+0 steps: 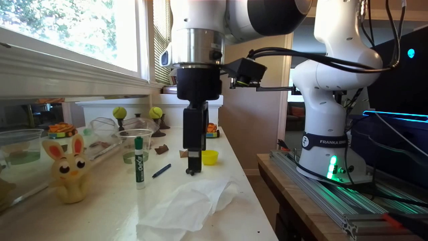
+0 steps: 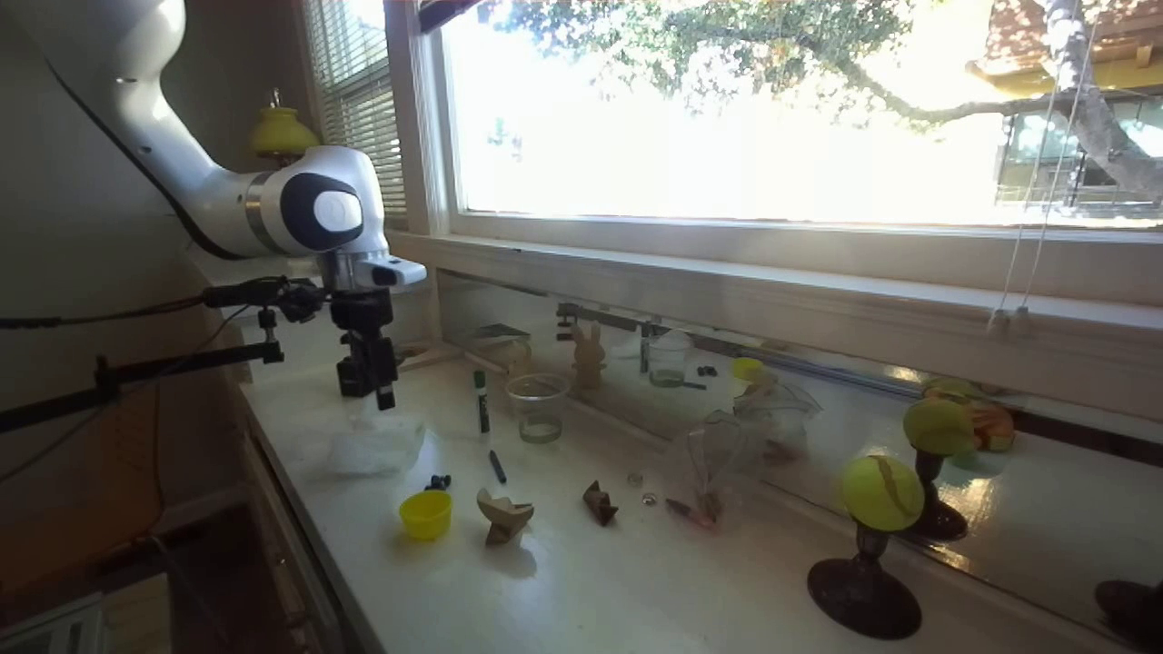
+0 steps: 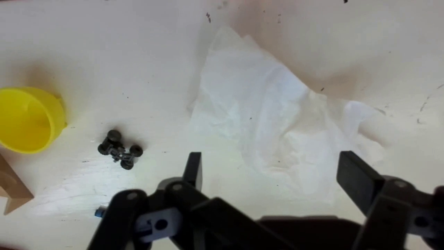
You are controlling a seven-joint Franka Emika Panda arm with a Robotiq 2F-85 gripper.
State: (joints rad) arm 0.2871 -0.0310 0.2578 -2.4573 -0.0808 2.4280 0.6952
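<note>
One crumpled white sheet (image 3: 256, 93), tissue-like in look, lies on the desk (image 3: 145, 62) and is the item nearest my claw (image 3: 272, 168). I find the claw's two fingers (image 3: 359, 182) spread wide in the wrist view, with nothing gripped between them; both exterior views show it pointing down above the desk, just beside or over the sheet, and I cannot establish which. The sheet is partly flat and partly raised in folds. I assess it as very light, limp and easily torn; its flat portions would probably slip under a fingertip rather than lift. The sounder hold, in my judgement, is a raised fold near the middle, pinched softly, not the flattened margin. Items noted about it: a small black wheeled toy (image 3: 119, 149) and, beyond that, a yellow cup (image 3: 52, 118), both on one side of the sheet and apart from it; a dark blue pen (image 1: 162, 170) lying flat; a green-capped marker (image 1: 139, 164) standing upright near the pen, cap uppermost.
</note>
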